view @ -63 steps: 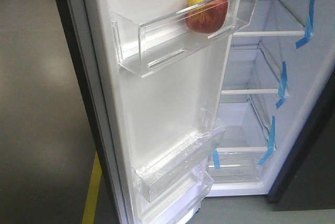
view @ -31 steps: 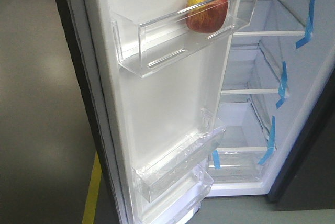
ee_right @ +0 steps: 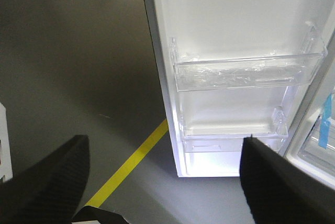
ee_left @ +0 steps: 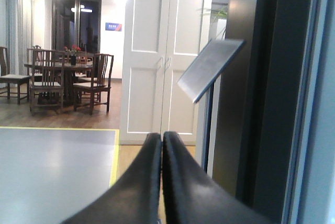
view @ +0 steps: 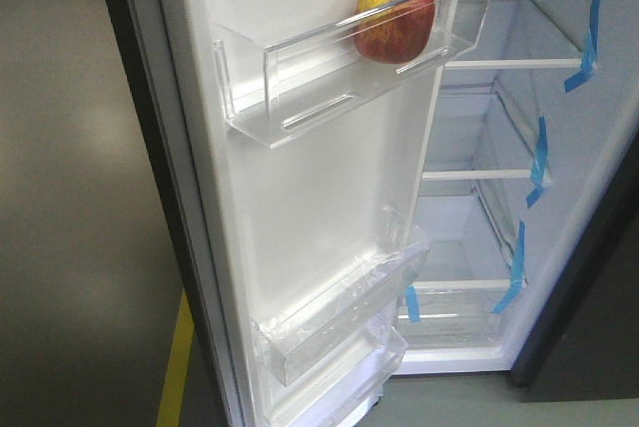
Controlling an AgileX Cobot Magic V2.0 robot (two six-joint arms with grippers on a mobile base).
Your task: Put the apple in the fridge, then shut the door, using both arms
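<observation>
The red and yellow apple (view: 394,21) rests in the top clear bin (view: 300,78) of the open door (view: 300,208). Behind it the fridge (view: 499,148) stands open, white inside, with glass shelves and blue tape strips (view: 539,158). No arm shows in the front view. In the left wrist view my left gripper (ee_left: 162,136) is shut with nothing between its black fingers, beside the door's dark outer face (ee_left: 261,93). My right gripper (ee_right: 165,145) hangs open over the floor, its fingertips wide apart, facing the door's (ee_right: 235,25) lower bins (ee_right: 246,72).
A yellow floor line (ee_right: 131,164) runs under the door's lower corner. Grey floor (view: 80,198) spreads to the left of the door. Beyond the door's outer side stand white double doors (ee_left: 165,56), a slanted sign stand (ee_left: 209,69) and a dining table with chairs (ee_left: 57,80).
</observation>
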